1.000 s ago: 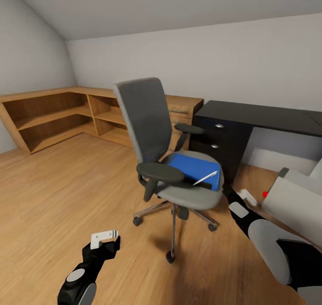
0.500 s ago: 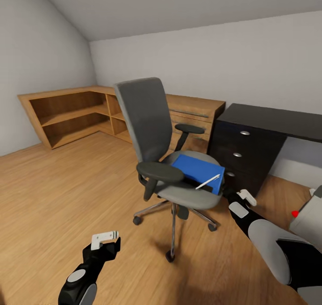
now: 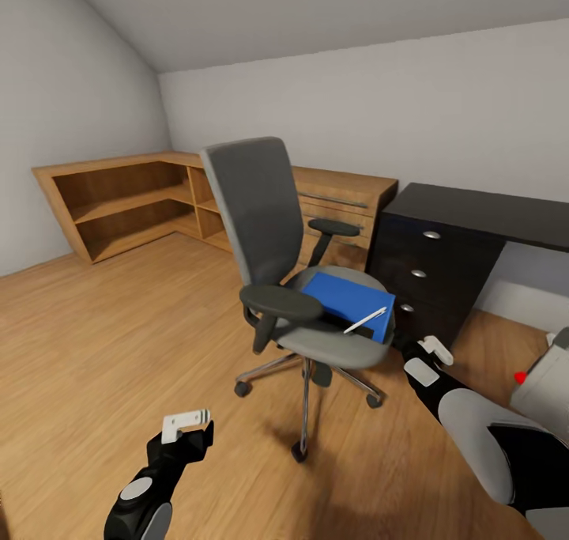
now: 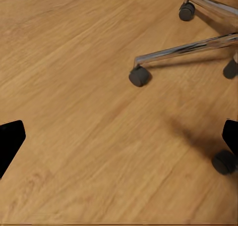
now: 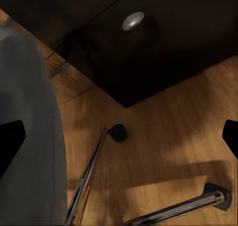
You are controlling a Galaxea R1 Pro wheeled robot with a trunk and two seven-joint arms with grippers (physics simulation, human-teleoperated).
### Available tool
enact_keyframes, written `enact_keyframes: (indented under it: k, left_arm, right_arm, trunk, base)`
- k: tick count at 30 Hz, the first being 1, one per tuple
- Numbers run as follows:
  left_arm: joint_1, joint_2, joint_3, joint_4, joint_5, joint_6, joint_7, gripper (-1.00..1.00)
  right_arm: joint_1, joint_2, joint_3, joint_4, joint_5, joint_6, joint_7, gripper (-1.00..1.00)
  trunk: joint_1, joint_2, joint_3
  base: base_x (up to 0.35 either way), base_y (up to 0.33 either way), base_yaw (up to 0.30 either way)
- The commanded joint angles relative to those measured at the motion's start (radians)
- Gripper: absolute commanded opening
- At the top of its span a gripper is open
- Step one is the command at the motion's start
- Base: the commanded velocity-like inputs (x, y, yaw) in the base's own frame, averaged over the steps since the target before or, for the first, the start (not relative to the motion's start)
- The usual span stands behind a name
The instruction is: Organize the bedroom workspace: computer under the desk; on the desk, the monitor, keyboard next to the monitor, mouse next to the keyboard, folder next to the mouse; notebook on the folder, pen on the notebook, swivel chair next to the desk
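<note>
The swivel chair (image 3: pixel 300 287) stands on the wooden floor (image 3: pixel 118 342) directly ahead of me, its grey back upright and its chrome base resting on casters. On its seat lies the folder (image 3: pixel 341 299), flat and bright blue, with the pen (image 3: pixel 364 320) lying across the folder's near corner. The notebook cannot be made out separately from the folder.

My left gripper (image 3: pixel 187 424) hangs low over bare floor, near the chair's base but apart from it — its white fingers are spread, with nothing between them. In the left wrist view the dark fingertips (image 4: pixel 11 142) sit at opposite edges of the picture, above floorboards and chrome spokes with casters (image 4: pixel 139 76).

My right gripper (image 3: pixel 433 352) is just beside the seat's front edge, between the chair and a black drawer unit (image 3: pixel 423 275). In the right wrist view the fingertips (image 5: pixel 10 145) again sit wide apart — jaws parted, holding nothing — with the grey seat edge (image 5: pixel 34 137) to one side and a drawer knob (image 5: pixel 133 21) beyond.

Low wooden shelving (image 3: pixel 134 204) runs along the far walls. A grey case with a red light (image 3: pixel 545 382) shows at the head view's right edge.
</note>
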Motion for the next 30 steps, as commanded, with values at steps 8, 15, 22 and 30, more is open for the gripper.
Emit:
enact_keyframes:
  k: [8,15,22,30]
  left_arm:
    - [-0.001,-0.002,-0.006,0.024,0.009,0.002,0.009,1.00]
    - [-0.001,-0.003,-0.006,0.026,0.009,0.002,0.008,1.00]
    - [-0.001,-0.002,-0.025,0.026,0.009,0.002,0.013,1.00]
    - [-0.001,-0.002,-0.033,0.026,0.009,0.002,0.015,1.00]
  right_arm:
    - [0.000,0.000,-0.005,0.000,0.004,-0.001,-0.002,1.00]
    - [0.000,0.000,-0.005,0.000,0.004,-0.001,-0.002,1.00]
    - [0.000,0.000,-0.005,0.000,0.005,-0.001,-0.002,1.00]
    - [0.000,0.000,-0.005,0.000,0.005,-0.001,-0.002,1.00]
  trunk:
    - [0.000,0.000,-0.001]
    - [0.000,0.000,-0.001]
    - [0.000,0.000,-0.001]
    - [0.000,0.000,-0.001]
  base:
    - [-0.129,-0.092,0.000]
    - [-0.015,-0.011,0.000]
    - [-0.111,-0.001,0.000]
    - [-0.153,0.000,0.000]
